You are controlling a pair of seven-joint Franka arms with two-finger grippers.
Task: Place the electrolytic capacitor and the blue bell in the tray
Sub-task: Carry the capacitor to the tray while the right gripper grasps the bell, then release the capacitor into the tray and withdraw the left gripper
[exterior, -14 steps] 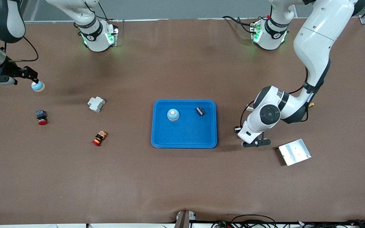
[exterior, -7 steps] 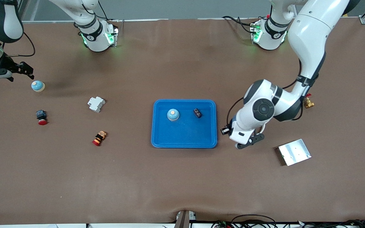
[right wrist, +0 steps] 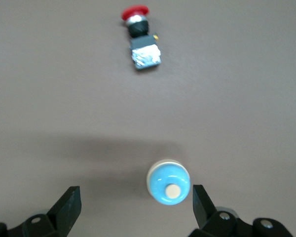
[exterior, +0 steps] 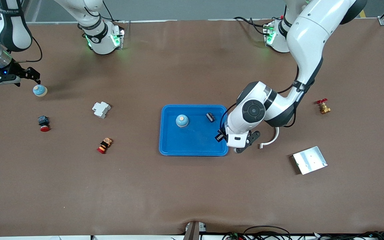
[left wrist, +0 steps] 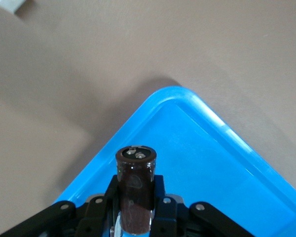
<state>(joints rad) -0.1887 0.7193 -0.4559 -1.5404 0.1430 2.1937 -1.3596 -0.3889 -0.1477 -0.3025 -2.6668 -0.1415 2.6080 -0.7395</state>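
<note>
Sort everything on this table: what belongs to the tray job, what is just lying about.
Job:
tray
capacitor held in left tool over the tray corner
capacitor in tray
blue bell in tray
blue bell under open right tool

Lying about:
two red push buttons
white breaker
brass valve
silver plate

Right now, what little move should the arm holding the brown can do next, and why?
Probably carry it a bit farther in over the tray, then let go. The left gripper is shut on the electrolytic capacitor, which hangs just above the tray's corner, near the rim. The right gripper hangs open over a blue bell on the table.
</note>
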